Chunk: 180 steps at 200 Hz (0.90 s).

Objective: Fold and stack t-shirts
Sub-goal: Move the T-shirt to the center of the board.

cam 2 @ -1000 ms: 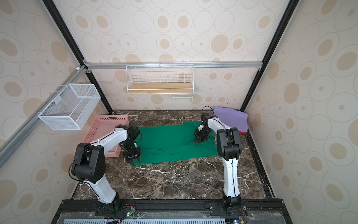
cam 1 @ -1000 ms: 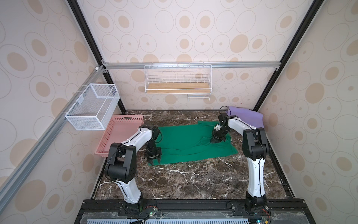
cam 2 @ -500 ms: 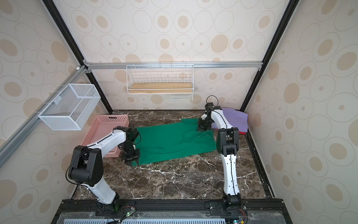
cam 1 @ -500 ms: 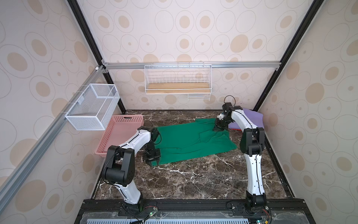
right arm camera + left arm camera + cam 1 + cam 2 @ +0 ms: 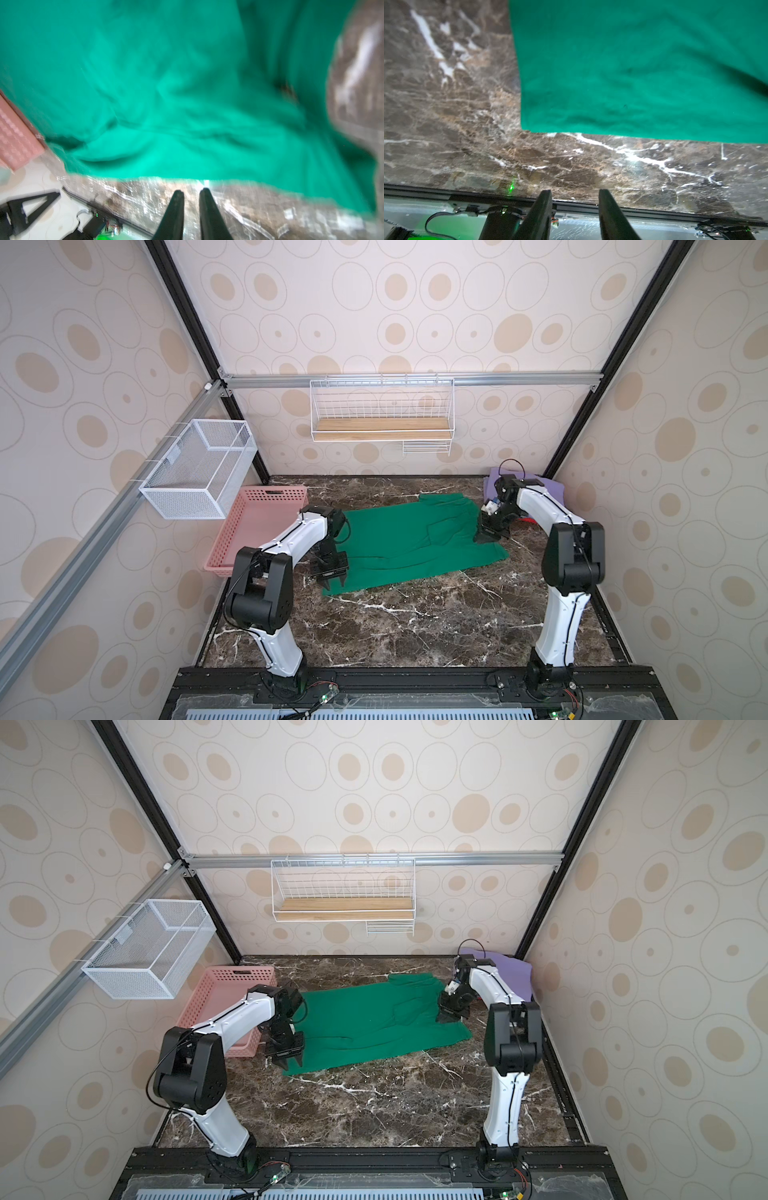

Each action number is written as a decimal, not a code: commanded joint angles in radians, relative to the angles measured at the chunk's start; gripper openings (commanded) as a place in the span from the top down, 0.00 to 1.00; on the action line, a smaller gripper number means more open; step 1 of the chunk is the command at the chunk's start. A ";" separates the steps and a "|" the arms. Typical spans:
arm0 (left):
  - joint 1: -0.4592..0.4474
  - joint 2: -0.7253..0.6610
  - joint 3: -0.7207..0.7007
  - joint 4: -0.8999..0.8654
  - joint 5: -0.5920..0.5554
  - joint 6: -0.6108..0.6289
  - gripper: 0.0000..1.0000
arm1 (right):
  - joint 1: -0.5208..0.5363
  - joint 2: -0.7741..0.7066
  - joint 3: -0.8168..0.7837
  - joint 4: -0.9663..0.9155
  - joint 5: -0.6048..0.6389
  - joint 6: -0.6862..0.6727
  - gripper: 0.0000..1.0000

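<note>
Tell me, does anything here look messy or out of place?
The green shirt lies slanted on the table, rumpled near the right gripper. A bit of red cloth peeks out under that arm, beside the purple shirt.

Three t-shirts, green (image 5: 407, 539), purple (image 5: 550, 489) and red (image 5: 527, 521); one pink basket (image 5: 272, 490).

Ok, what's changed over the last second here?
The right end effector swung back toward the lavender t-shirt, then returned forward to the right edge of the green t-shirt, leaving that side more creased. Nothing visibly gripped or released. Left end effector and pink basket stayed put.
</note>
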 commanded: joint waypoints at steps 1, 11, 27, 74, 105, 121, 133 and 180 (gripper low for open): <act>-0.006 0.078 0.063 0.039 0.015 -0.025 0.59 | -0.021 -0.017 -0.128 0.081 -0.010 -0.020 0.79; -0.006 0.112 0.093 0.045 0.020 -0.022 0.59 | -0.023 -0.019 -0.150 0.082 -0.003 -0.028 0.79; -0.007 0.171 0.125 0.068 0.040 -0.022 0.59 | -0.030 -0.013 -0.157 0.086 0.002 -0.043 0.79; -0.005 0.318 0.126 0.115 0.057 -0.001 0.59 | -0.079 0.059 -0.137 0.077 0.026 -0.067 0.79; 0.005 0.358 0.080 0.128 0.040 0.033 0.59 | -0.122 0.073 -0.178 0.098 0.022 -0.058 0.79; 0.013 0.356 0.053 0.136 0.038 0.042 0.59 | -0.139 0.072 -0.207 0.112 0.021 -0.048 0.79; 0.017 0.349 0.040 0.135 0.037 0.049 0.59 | -0.146 0.072 -0.226 0.115 0.019 -0.045 0.79; 0.019 0.258 -0.034 0.124 0.025 0.067 0.59 | -0.188 0.025 -0.355 0.151 -0.005 -0.031 0.79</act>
